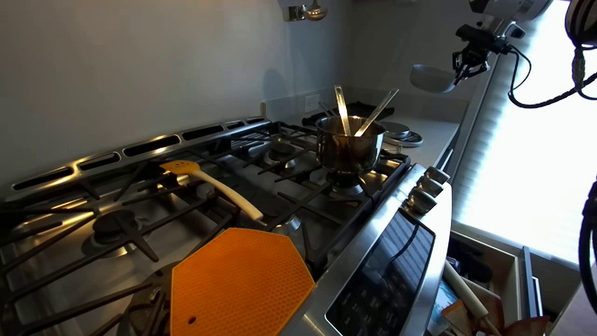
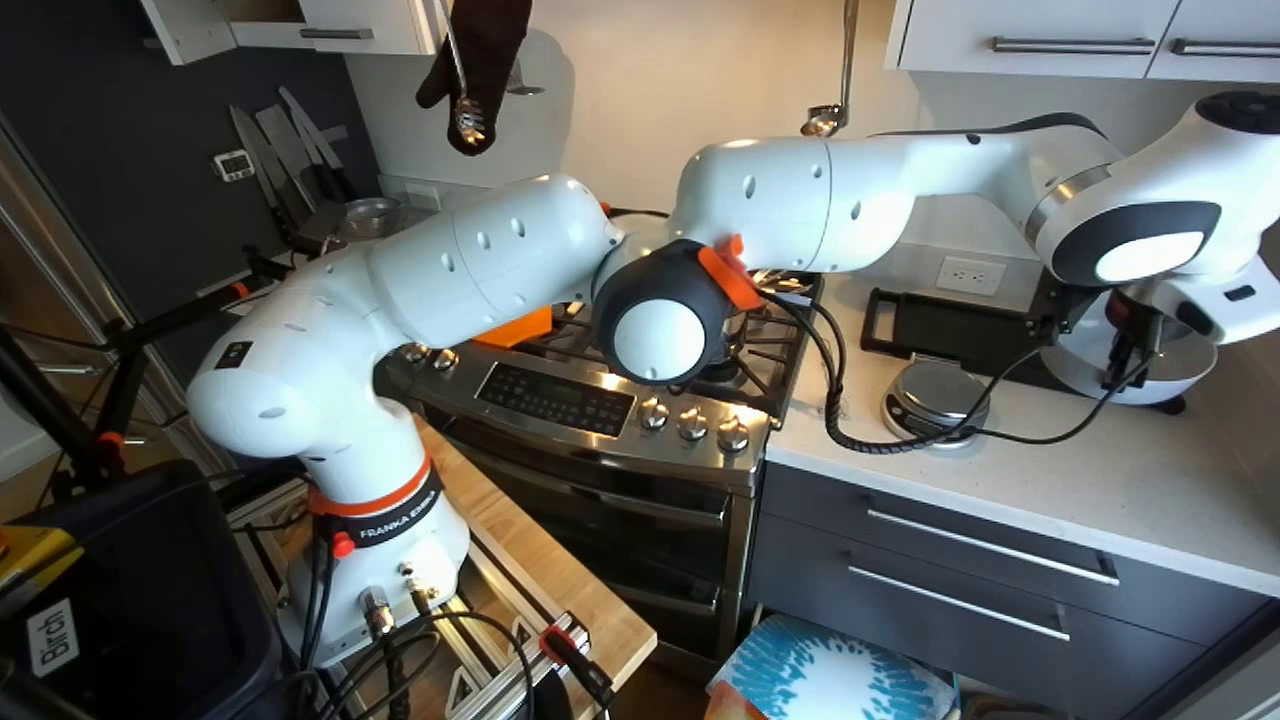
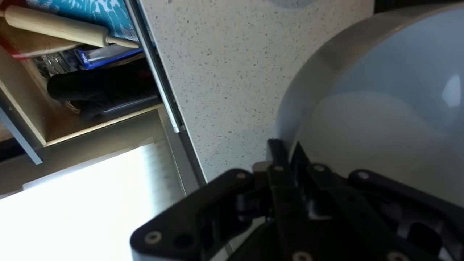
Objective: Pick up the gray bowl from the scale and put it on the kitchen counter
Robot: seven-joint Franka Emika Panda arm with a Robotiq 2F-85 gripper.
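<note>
The hand (image 3: 287, 146) has it by the rim: fingers pinched on the gray bowl (image 3: 384, 116), one inside, one outside. The bowl hangs in mid-air over the desk (image 2: 1050, 490), apart from the scale (image 2: 935, 395), which sits lower and to its left in both exterior views. Now the back: a flat black tray (image 2: 930, 330) lies along there, its right part passing behind the bowl in an exterior view. Room shows out front, a broad pale stretch between tray and front edge, though a dangling cable (image 2: 880, 447) loops across it in that view. The pot (image 1: 350, 151) stands well apart on the stove (image 1: 352, 254). And down in the wrist view, that edge slants past just left of the hand; beyond it, lower, sits the open drawer (image 3: 21, 90) with its rolling pin (image 3: 58, 27).
</note>
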